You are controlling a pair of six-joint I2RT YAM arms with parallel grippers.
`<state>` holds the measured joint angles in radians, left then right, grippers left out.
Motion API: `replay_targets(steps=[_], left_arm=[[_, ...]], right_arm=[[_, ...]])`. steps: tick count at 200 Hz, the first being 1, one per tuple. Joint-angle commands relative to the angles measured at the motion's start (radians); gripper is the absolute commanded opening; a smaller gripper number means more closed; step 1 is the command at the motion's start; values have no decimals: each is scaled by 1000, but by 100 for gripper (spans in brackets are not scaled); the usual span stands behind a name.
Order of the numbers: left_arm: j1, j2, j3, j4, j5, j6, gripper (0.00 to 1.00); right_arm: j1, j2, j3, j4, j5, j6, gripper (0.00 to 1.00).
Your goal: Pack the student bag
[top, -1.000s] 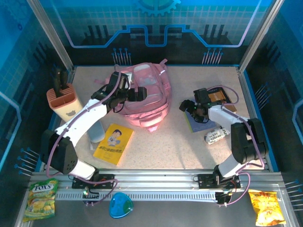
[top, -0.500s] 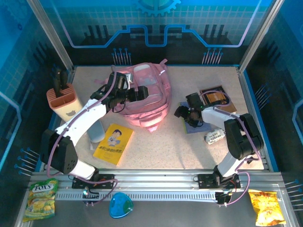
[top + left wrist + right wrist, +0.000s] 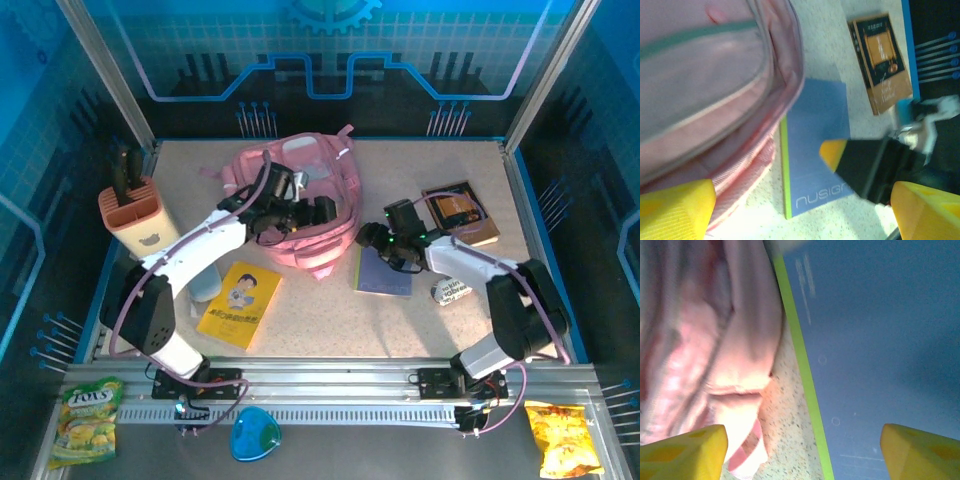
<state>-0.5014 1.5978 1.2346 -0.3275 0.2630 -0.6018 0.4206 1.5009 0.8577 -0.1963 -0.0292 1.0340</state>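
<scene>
Bag (image 3: 300, 195) lies back-centre on the table (image 3: 330, 320). Left gripper (image 3: 320, 212) sits at its right rim, fingers spread and holding nothing; I judge it's there to work the opening. Right gripper (image 3: 372, 240), also spread and empty, hangs over the notebook (image 3: 384, 272), likely to feed it in. The left wrist view shows the notebook's green edge against the bag; from above that edge shows too.
</scene>
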Motion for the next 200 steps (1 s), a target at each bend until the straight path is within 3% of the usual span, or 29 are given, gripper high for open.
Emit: replay_targets(steps=[1, 39, 73, 88, 123, 200], left_arm=[[-70, 56, 46, 9, 30, -36, 89], [-202, 163, 95, 17, -39, -71, 85], [-260, 266, 158, -33, -107, -92, 75], [-267, 308, 181, -55, -124, -89, 68], [-268, 378, 217, -83, -160, -89, 59], [-268, 494, 296, -147, -187, -36, 58]], right_arm=[[-63, -45, -14, -85, 37, -90, 80], [-152, -43, -20, -138, 1, -186, 73], [-188, -12, -23, -156, -23, -238, 64], [-198, 7, -25, -156, -41, -254, 59], [-210, 41, -35, -158, -38, -266, 57], [-239, 99, -65, -146, -59, -252, 57]])
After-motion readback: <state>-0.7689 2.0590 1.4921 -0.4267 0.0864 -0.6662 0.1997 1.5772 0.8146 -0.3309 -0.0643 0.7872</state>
